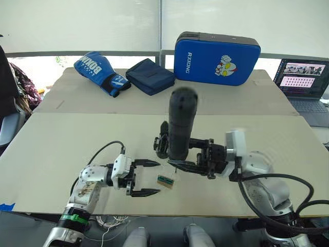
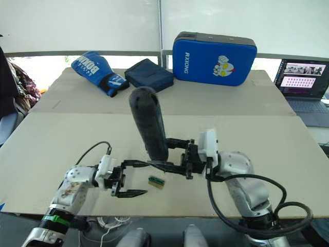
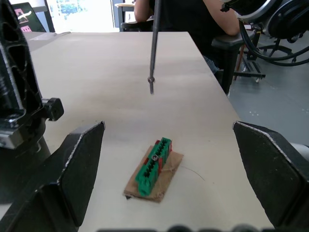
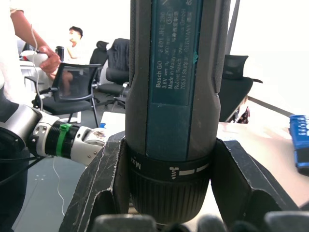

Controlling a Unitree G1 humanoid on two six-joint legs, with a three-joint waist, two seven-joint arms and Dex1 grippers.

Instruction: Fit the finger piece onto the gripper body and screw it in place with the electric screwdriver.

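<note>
My right gripper (image 1: 167, 154) is shut on the electric screwdriver (image 1: 181, 123), a thick black cylinder that it holds upright over the middle of the table. The screwdriver's thin metal bit (image 3: 152, 48) points down, and its tip hangs a little above the tabletop. To the left, my left gripper (image 1: 149, 178) stands open just over the table with nothing between its fingers. A tiny green-and-brown block (image 1: 165, 180) lies on the table just beyond its fingertips, near the bit. The finger piece and the gripper body are in view.
At the back of the table lie a blue boxing glove (image 1: 100, 72), a dark blue pouch (image 1: 150, 76) and a blue strike pad (image 1: 217, 57). An open laptop (image 1: 303, 82) sits at the far right. People sit beyond the table in the wrist views.
</note>
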